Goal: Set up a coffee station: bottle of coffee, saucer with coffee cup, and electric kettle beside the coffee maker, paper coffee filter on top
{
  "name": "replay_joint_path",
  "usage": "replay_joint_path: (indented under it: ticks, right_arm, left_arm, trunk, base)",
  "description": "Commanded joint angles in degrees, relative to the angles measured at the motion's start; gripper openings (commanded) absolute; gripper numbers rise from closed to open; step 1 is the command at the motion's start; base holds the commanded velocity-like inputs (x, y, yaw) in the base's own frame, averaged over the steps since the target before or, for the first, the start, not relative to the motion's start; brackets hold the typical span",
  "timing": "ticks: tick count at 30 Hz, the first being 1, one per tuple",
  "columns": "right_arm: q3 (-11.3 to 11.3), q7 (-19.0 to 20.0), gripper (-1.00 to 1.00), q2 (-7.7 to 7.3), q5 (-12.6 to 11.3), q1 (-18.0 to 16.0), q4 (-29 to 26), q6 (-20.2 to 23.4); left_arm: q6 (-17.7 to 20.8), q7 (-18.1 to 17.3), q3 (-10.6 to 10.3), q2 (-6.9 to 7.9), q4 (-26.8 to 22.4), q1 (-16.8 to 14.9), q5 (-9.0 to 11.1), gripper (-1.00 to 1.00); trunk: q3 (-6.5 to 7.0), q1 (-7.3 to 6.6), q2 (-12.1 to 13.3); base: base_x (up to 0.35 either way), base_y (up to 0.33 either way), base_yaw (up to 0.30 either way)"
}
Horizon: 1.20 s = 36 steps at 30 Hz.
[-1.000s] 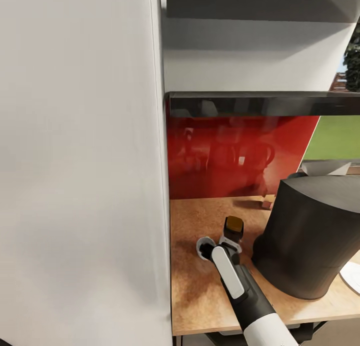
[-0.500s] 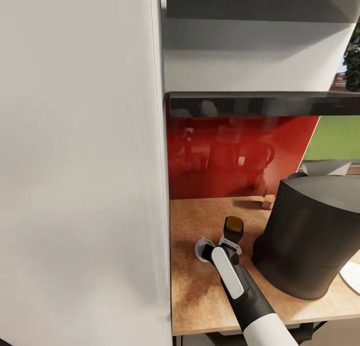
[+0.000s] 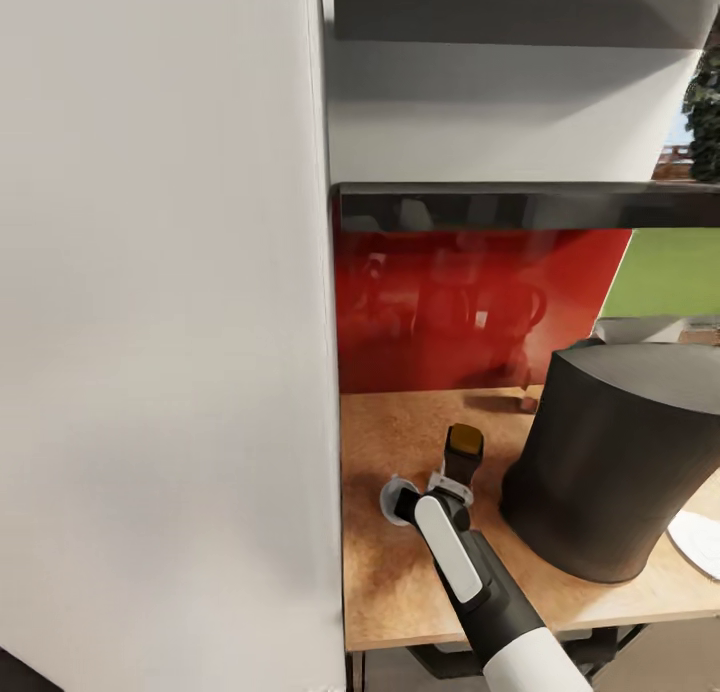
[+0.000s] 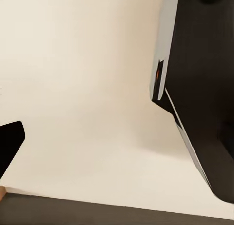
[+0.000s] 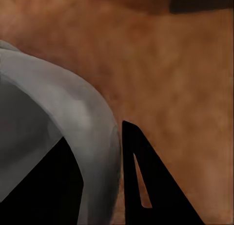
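The bottle of coffee (image 3: 463, 450), dark with a gold-brown lid, stands on the tan countertop (image 3: 400, 422) just left of the coffee maker (image 3: 610, 462), a big dark-grey drum. My right gripper (image 3: 455, 475) reaches in from below and sits at a small white round object beside the bottle. In the right wrist view a grey rounded surface (image 5: 73, 113) lies tight between two black fingers (image 5: 141, 186). The white saucer (image 3: 700, 540) shows at the right edge. The black kitchen shelf (image 3: 520, 207) runs above. One left finger (image 4: 10, 140) shows at the edge of the left wrist view, holding nothing.
A tall white cabinet side (image 3: 160, 322) fills the left and borders the countertop. A glossy red backsplash (image 3: 470, 312) closes the back. A second dark shelf (image 3: 500, 122) hangs above the shelf. The counter's front edge (image 3: 450, 632) is close below the arm.
The whole view has slid slightly, so the camera moved. My right wrist has shifted a little to the left relative to the bottle, which stays on the countertop.
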Motion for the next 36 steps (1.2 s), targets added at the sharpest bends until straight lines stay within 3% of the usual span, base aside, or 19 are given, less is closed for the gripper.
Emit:
replay_joint_path:
  ticks: [1, 10, 20, 25, 36]
  right_arm:
    - [0.25, -0.49, -1.0, 0.0, -0.4, -0.06, -0.11, 0.07]
    - [0.37, -0.44, -1.0, 0.0, -0.4, -0.06, -1.75, 0.15]
    - [0.48, -0.53, -1.0, 0.0, -0.4, -0.06, -4.93, 0.15]
    - [3.39, -0.52, -1.0, 0.0, -0.4, -0.06, -6.76, 0.15]
    - [3.86, -0.53, -1.0, 0.0, -0.4, -0.06, -12.42, 0.12]
  left_arm:
    - [-0.1, 0.44, 0.48, -0.01, -0.08, 0.02, -0.56, 1.0]
    - [-0.11, 0.83, 0.4, -0.06, -0.08, 0.02, -0.56, 1.0]
    - [-0.04, 0.88, 0.39, -0.1, -0.17, 0.02, -0.56, 1.0]
    - [-0.11, 0.91, 0.48, -0.06, -0.22, 0.02, -0.54, 1.0]
    - [-0.2, 0.86, 0.57, -0.06, -0.25, 0.02, -0.51, 1.0]
  trunk:
    - [-0.11, 0.0, -0.13]
    - [-0.11, 0.0, -0.13]
    - [-0.11, 0.0, -0.13]
    - [-0.11, 0.0, -0.13]
    - [-0.11, 0.0, -0.13]
  base:
    - [-0.331, 0.0, 0.0]
    - [-0.337, -0.006, 0.0]
    - [-0.297, -0.162, 0.0]
    - [-0.278, -0.161, 0.0]
    - [-0.265, -0.137, 0.0]
